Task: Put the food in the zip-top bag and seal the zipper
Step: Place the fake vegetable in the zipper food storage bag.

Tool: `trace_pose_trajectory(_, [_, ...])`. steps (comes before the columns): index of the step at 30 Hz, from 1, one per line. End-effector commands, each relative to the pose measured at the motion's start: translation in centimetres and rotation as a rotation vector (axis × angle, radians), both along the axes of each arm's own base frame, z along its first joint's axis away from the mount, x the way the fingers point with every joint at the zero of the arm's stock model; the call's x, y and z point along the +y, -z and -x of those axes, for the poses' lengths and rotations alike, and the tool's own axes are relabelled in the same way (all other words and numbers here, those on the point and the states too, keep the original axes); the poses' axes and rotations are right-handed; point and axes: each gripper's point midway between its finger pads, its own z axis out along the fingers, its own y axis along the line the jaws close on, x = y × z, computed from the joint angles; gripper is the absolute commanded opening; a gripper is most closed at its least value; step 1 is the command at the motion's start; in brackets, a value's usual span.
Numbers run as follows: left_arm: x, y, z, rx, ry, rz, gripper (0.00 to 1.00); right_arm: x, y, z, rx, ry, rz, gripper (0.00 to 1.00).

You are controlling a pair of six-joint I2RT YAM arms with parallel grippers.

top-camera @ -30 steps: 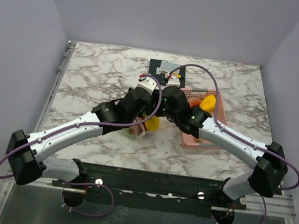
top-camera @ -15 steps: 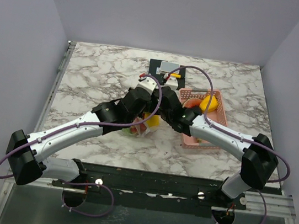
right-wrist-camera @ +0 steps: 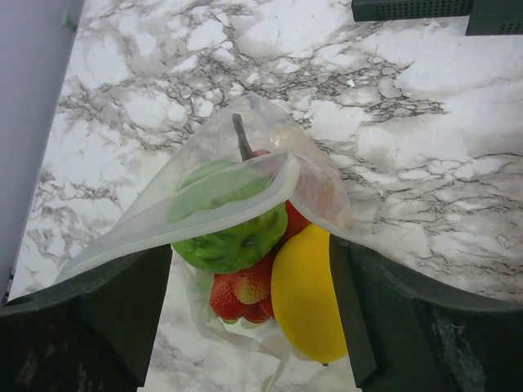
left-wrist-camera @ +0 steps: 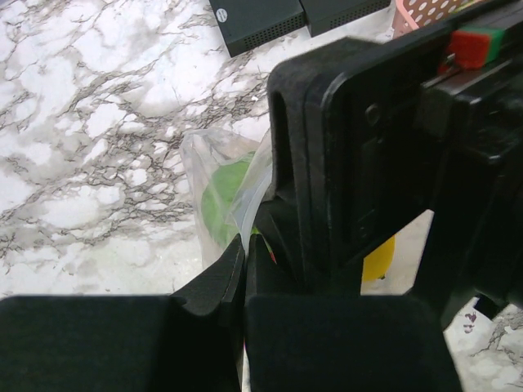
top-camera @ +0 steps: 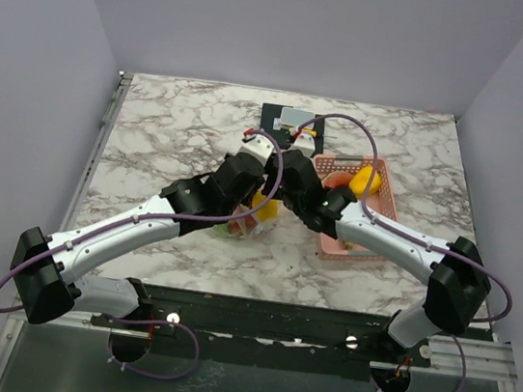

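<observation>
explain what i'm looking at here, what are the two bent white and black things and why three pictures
Those are two robot arms, the left arm and the right arm, bolted to a marble table. One picture looks down from above; the other two come from small cameras on each wrist. The left hand is shut, pinching the edge of a clear zip-top bag. Inside are a green pepper and several strawberries, with a yellow lemon at the mouth. The right hand is open over them, holding nothing. A pink basket with more toy food sits to the right.
</observation>
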Motion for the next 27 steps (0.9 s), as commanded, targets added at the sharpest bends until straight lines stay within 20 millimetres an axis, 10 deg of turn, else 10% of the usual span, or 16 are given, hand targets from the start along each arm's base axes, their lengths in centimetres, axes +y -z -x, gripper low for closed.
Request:
trace_pose_trajectory(1, [0.5,-0.7,-0.1,-0.025,-0.024,0.018,0.0,-0.5,-2.7,0.9,-0.034,-0.02,-0.029,0.83])
trace_pose_trajectory(15, [0.6,-0.7,-0.2,-0.028,-0.027,0.013,0.0,-3.8,-4.5,4.1,-0.02,-0.067,-0.008,0.81])
trace_pose_trajectory(27, [0.3,-0.4,-0.1,-0.017,-0.017,0.018,0.0,-12.5,-4.3,5.4,-0.057,0.107,0.205,0.77])
